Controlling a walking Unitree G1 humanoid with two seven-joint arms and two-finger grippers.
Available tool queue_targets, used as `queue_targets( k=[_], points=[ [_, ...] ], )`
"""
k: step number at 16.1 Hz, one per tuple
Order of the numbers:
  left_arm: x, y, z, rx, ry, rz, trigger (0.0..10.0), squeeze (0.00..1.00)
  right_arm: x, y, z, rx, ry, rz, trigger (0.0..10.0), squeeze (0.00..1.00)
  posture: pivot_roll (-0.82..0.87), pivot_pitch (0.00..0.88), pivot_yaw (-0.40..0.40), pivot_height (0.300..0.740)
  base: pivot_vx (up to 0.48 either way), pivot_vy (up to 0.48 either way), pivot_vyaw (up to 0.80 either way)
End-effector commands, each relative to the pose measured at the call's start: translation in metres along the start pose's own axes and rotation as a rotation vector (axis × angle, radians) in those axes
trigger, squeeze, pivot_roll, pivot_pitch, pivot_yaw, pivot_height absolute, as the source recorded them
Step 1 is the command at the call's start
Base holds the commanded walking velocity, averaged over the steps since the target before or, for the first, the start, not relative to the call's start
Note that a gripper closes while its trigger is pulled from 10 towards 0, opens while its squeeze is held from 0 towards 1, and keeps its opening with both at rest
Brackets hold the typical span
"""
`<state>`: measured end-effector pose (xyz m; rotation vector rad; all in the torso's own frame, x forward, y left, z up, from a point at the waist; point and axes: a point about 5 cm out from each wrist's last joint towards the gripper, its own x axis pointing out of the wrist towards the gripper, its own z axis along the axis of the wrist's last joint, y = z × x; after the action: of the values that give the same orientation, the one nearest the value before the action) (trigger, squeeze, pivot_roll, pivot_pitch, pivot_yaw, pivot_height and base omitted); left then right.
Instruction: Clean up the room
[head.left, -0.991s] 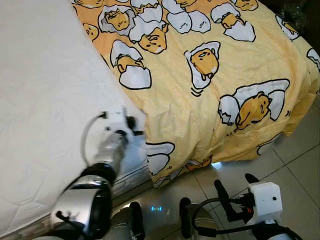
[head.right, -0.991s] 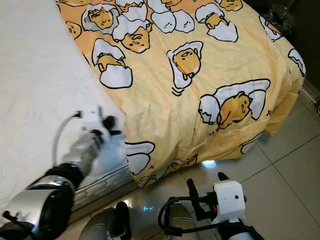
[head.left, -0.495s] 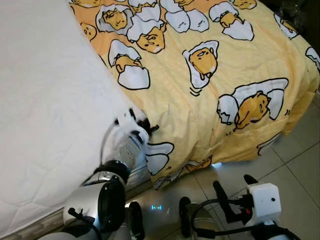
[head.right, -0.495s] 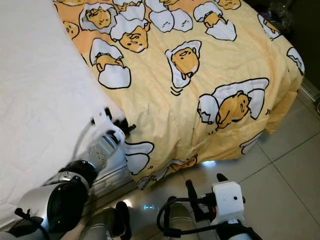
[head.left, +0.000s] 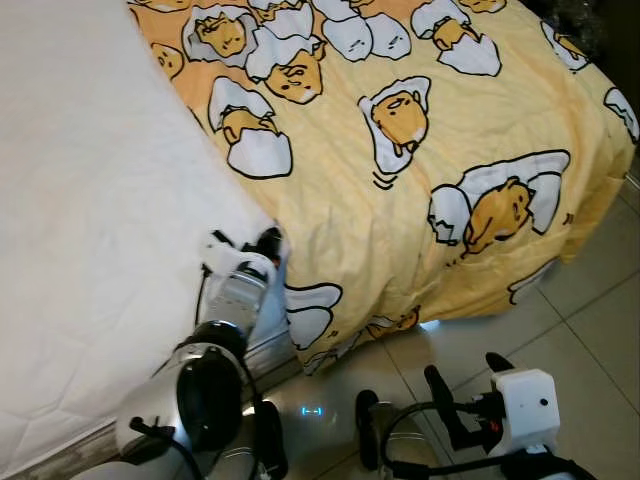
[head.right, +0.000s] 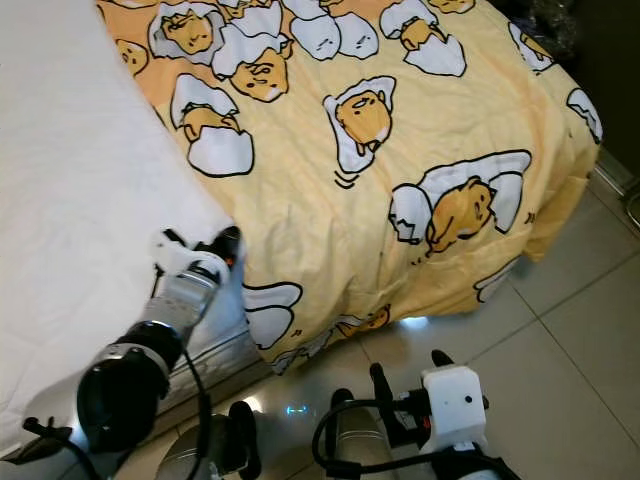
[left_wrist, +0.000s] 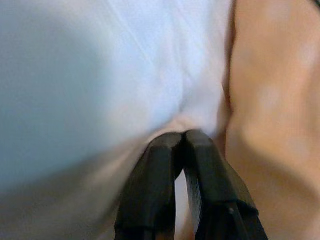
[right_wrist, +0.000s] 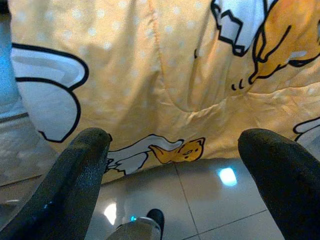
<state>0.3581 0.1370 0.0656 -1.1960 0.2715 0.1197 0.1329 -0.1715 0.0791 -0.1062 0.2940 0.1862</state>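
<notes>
Left gripper (left_wrist: 182, 142) pinches the white sheet beside the yellow quilt — right gripper (right_wrist: 175, 145) spread wide.

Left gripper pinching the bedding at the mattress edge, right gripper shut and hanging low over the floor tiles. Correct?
Not quite: the right gripper is open; the right wrist view shows its two fingers far apart, pointing at the yellow blanket overhang. It does hang low over the floor tiles. The left gripper is shut on the bedding at the mattress edge.
</notes>
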Motion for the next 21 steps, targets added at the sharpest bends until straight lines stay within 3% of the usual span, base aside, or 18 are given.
queue_targets(
  k=[1, 3, 5, 6, 9, 12, 16, 17, 20, 21],
  points=[
    [-0.002, 0.008, 0.024, -0.057, -0.098, 0.028, 10.0, 0.0, -0.003, -0.002, -0.002, 0.002, 0.018, -0.006, 10.0, 0.0, -0.31, 0.291, 0.011, 0.74, 0.0, 0.0, 0.0],
    [0.001, -0.007, 0.025, -0.122, -0.068, -0.108, 10.0, 0.0, -0.002, -0.002, -0.002, 0.002, 0.016, 0.0, 10.0, 0.0, -0.31, 0.29, 0.009, 0.74, 0.0, 0.0, 0.0],
    [0.003, -0.018, 0.013, -0.126, 0.004, -0.189, 10.0, 0.0, -0.001, -0.001, -0.002, 0.002, 0.015, 0.003, 10.0, 0.0, -0.31, 0.29, 0.008, 0.74, 0.0, 0.0, 0.0],
    [0.004, -0.031, 0.0, -0.147, 0.068, -0.269, 10.0, 0.0, 0.0, -0.001, -0.002, 0.001, 0.014, 0.005, 10.0, 0.0, -0.31, 0.289, 0.007, 0.74, 0.0, 0.0, 0.0],
    [0.006, -0.049, -0.001, -0.217, 0.074, -0.355, 10.0, 0.0, -0.001, -0.002, -0.002, -0.002, 0.014, 0.003, 10.0, 0.0, -0.32, 0.288, 0.007, 0.74, 0.0, 0.0, 0.0],
    [0.006, -0.055, 0.005, -0.211, 0.063, -0.386, 10.0, 0.0, -0.001, -0.003, -0.002, -0.004, 0.014, 0.001, 10.0, 0.0, -0.32, 0.288, 0.006, 0.74, 0.0, 0.0, 0.0],
    [0.004, -0.075, -0.006, -0.116, 0.131, -0.512, 10.0, 0.0, -0.001, -0.002, -0.002, -0.004, 0.015, 0.004, 10.0, 0.0, -0.31, 0.29, 0.006, 0.74, 0.0, 0.0, 0.0],
    [0.002, -0.083, -0.02, -0.07, 0.193, -0.563, 10.0, 0.0, -0.001, -0.003, -0.002, -0.005, 0.017, 0.005, 10.0, 0.0, -0.31, 0.289, 0.005, 0.74, 0.0, 0.0, 0.0],
    [-0.002, -0.079, -0.043, 0.019, 0.252, -0.553, 10.0, 0.0, 0.0, -0.002, -0.002, -0.006, 0.013, 0.005, 10.0, 0.0, -0.31, 0.288, 0.008, 0.74, 0.0, 0.0, 0.0],
    [-0.004, -0.076, -0.051, 0.12, 0.27, -0.545, 10.0, 0.0, -0.001, -0.002, -0.002, -0.008, 0.014, 0.004, 10.0, 0.0, -0.31, 0.288, 0.008, 0.74, 0.0, 0.0, 0.0]
  ],
)
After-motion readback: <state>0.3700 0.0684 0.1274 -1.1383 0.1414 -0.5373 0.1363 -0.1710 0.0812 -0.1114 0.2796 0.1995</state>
